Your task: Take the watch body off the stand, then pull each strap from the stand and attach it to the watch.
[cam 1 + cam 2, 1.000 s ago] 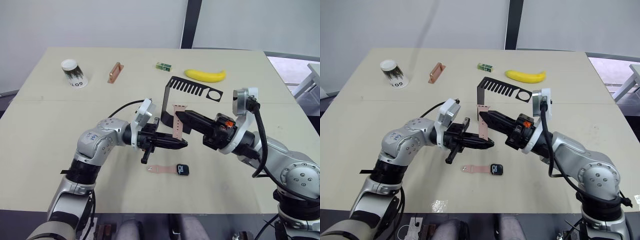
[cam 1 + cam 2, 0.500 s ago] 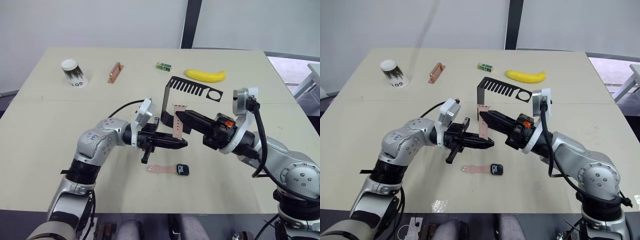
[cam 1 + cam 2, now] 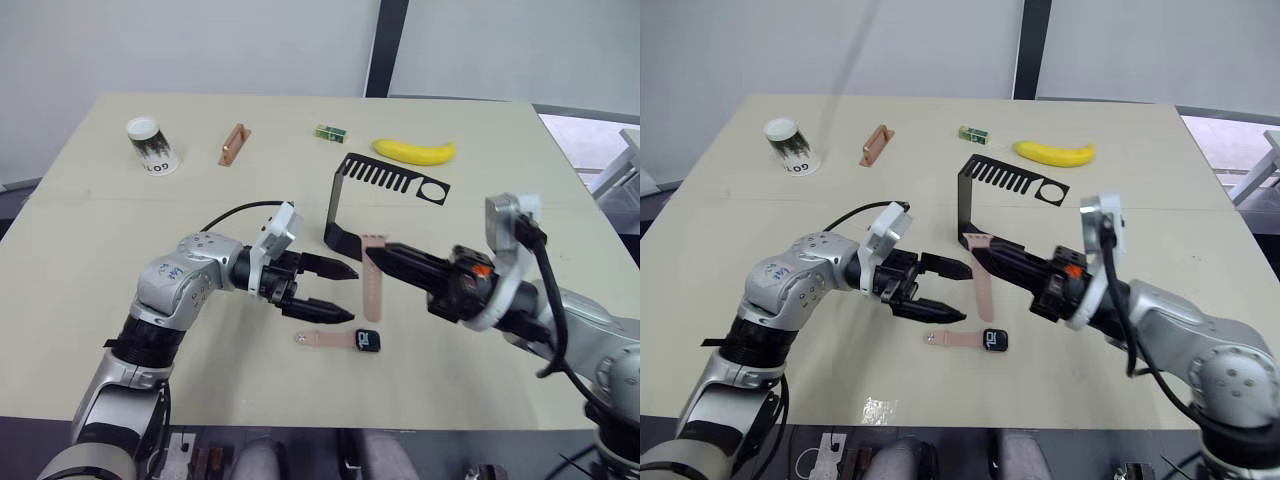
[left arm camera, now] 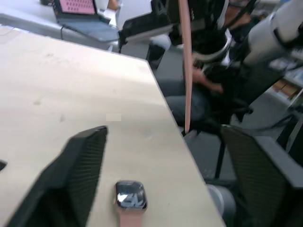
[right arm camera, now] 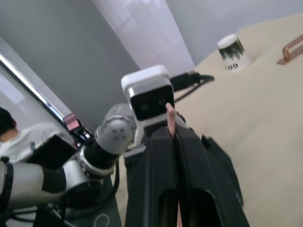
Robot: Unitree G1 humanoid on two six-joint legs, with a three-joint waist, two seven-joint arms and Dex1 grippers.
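Your watch body (image 3: 366,340) lay flat on the table (image 3: 90,250), one strap (image 3: 322,339) attached. Your right gripper (image 3: 385,252) pinched the second strap (image 3: 372,292), hanging beside the stand (image 3: 345,200). Your left gripper (image 3: 338,292) was spread wide.

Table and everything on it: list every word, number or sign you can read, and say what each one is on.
"OTOD", or close to it, letters uncertain: dark print on the white paper cup, standing on the table.
Small green box: markings too small to read.
Watch body screen: large white digits, not clearly readable.
Banana, black stand, copper-brown block, straps: no text visible.
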